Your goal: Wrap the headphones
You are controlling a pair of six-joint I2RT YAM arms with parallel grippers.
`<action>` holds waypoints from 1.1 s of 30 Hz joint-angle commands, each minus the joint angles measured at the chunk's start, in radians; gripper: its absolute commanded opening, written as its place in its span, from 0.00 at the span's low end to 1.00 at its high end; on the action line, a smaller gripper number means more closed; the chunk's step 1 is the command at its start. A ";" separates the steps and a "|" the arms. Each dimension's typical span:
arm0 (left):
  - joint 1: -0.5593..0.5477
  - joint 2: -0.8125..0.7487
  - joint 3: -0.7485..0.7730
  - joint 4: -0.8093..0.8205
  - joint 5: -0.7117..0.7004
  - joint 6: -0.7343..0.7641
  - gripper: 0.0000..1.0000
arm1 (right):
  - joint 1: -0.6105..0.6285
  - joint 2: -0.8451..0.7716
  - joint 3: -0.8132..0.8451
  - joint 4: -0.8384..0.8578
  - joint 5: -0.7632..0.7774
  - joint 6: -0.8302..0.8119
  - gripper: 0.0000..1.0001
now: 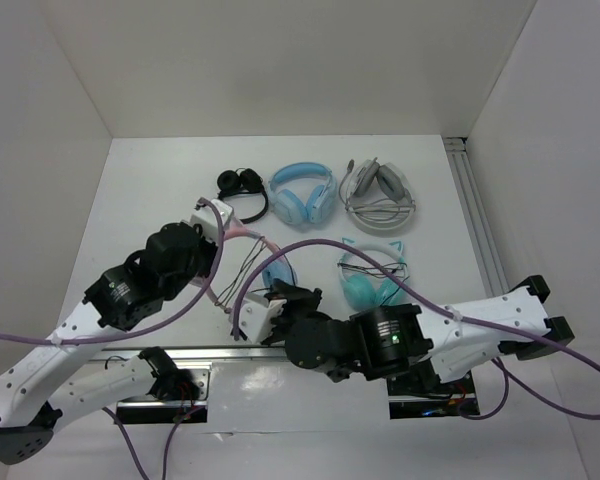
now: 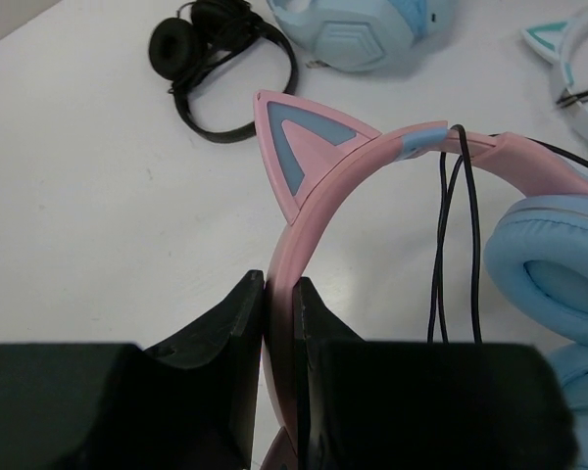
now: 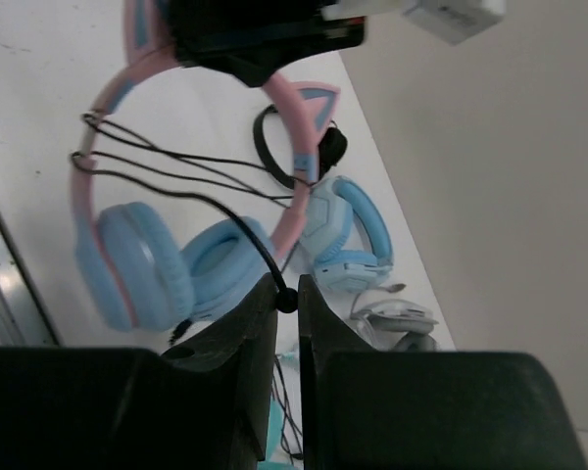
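Item: headphones (image 1: 272,262), held above the desk (image 1: 160,180), left of centre. We logged the left tool (image 2: 279,294) clamped tight on the pink headband (image 2: 372,157); the right tool (image 3: 286,294), just near-right of it, pinched the black cable (image 3: 176,176) (strands crossing the arch), leading near-left.

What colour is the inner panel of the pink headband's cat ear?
Light blue; the cat ear shows best in the left wrist view.
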 commanded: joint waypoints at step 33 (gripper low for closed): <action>-0.065 -0.088 0.147 0.044 0.389 0.119 0.00 | -0.539 -0.241 -0.293 0.321 -0.317 -0.200 0.00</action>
